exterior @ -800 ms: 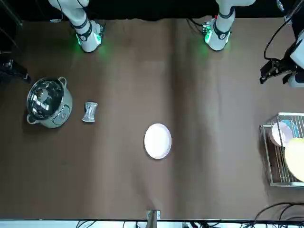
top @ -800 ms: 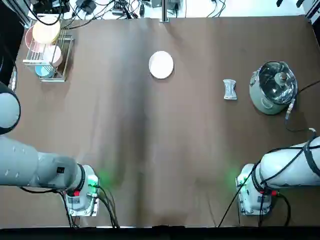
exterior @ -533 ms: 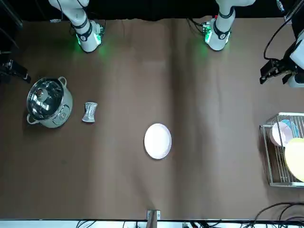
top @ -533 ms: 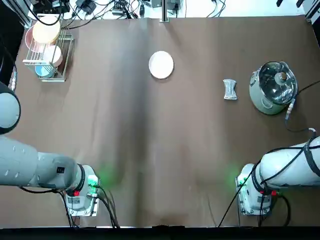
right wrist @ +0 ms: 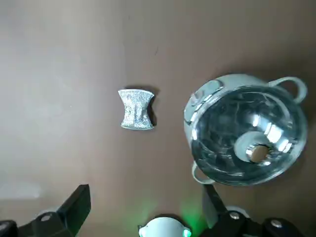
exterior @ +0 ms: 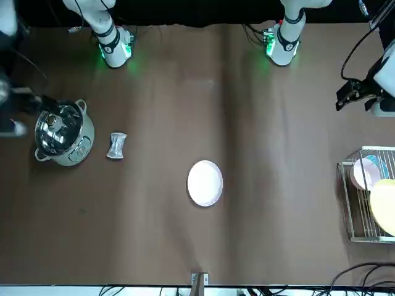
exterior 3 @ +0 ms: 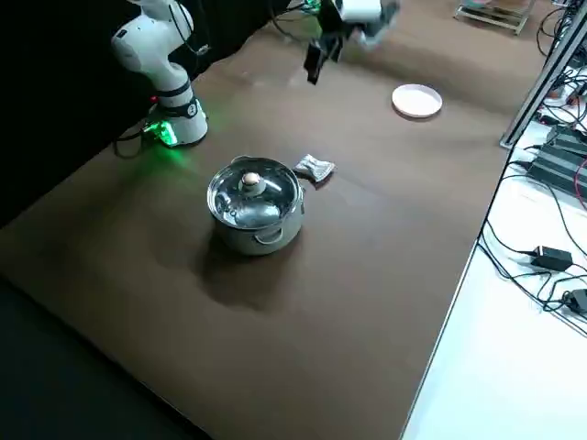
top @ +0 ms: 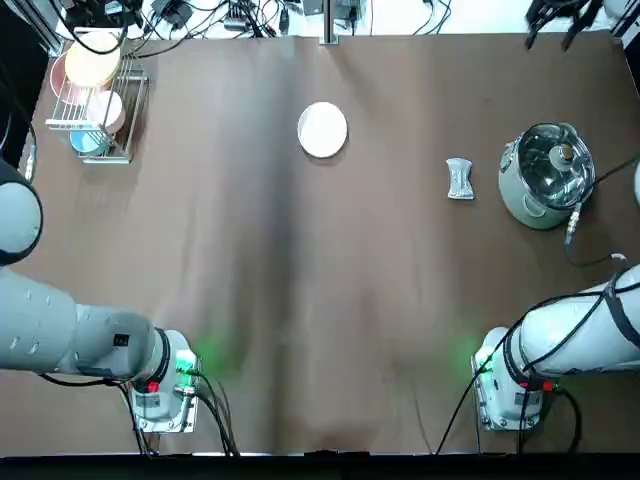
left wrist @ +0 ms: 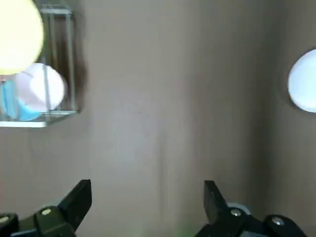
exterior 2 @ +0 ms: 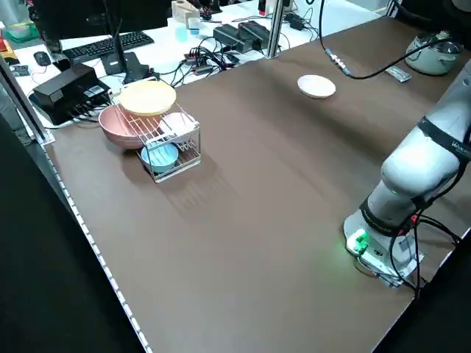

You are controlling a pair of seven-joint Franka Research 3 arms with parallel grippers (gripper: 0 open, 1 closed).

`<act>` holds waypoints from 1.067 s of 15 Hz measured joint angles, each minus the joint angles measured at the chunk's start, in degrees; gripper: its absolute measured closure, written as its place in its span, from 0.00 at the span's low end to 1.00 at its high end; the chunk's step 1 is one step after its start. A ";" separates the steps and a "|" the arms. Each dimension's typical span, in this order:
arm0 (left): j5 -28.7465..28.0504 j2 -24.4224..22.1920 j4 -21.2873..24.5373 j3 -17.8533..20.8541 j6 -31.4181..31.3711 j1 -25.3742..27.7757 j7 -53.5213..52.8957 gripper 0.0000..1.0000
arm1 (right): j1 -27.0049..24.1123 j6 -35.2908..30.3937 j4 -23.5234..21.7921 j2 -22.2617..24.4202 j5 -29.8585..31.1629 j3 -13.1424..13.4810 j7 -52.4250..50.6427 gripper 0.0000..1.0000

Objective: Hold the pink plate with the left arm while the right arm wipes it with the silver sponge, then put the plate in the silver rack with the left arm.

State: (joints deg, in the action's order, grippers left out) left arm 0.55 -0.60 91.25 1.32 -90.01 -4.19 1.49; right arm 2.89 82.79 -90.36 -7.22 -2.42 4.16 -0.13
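"Where is the pink plate (top: 322, 130) to be found?"

"It is seen lying flat on the table (top: 230, 250), near the far edge and about midway between the left and right edges. Nothing is gripped yet: the left gripper (left wrist: 148, 182) is held above the table's left side, fingers apart, and the right gripper (right wrist: 147, 187) is raised over the right side, likewise spread and empty."

"How is the plate likely to behave?"

"Light and stiff, it is judged, with a smooth face that may slip or swivel under rubbing. If ceramic, it could be chipped, so a hard squeeze is best avoided. It should be pinched across the shallow rim on the side facing the left edge, so that the face is left free for wiping."

"And the silver sponge (top: 459, 179)?"

"It is seen between the plate and the lidded pot (top: 546, 175), towards the right edge. Softness and some give are to be expected; it is best taken at the narrow waist. Later, the plate should be lowered upright into the silver wire rack (top: 118, 154) at the far left corner, clear of the stored dishes."
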 joint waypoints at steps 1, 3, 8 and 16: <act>1.85 0.59 1.19 -0.02 -1.84 -0.06 0.11 0.00 | 0.63 1.46 -0.63 -2.30 0.00 -0.02 0.82 0.00; 4.00 1.99 4.93 -0.22 -7.91 -0.81 0.75 0.00 | 1.42 4.66 -1.75 -6.47 -0.01 -0.03 1.40 0.00; 8.23 7.55 9.35 -1.61 -17.41 -5.26 2.38 0.00 | 4.45 16.94 -13.24 -10.88 -0.23 -0.18 1.59 0.01; 19.92 23.54 9.92 -8.65 -35.34 -5.56 2.45 0.00 | 7.82 24.86 -21.40 -18.92 -0.84 -0.26 1.91 0.36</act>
State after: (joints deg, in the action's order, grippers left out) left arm 20.47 22.95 101.17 -7.33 -125.35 -9.76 3.94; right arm 10.71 107.65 -111.77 -26.13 -3.25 3.90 1.79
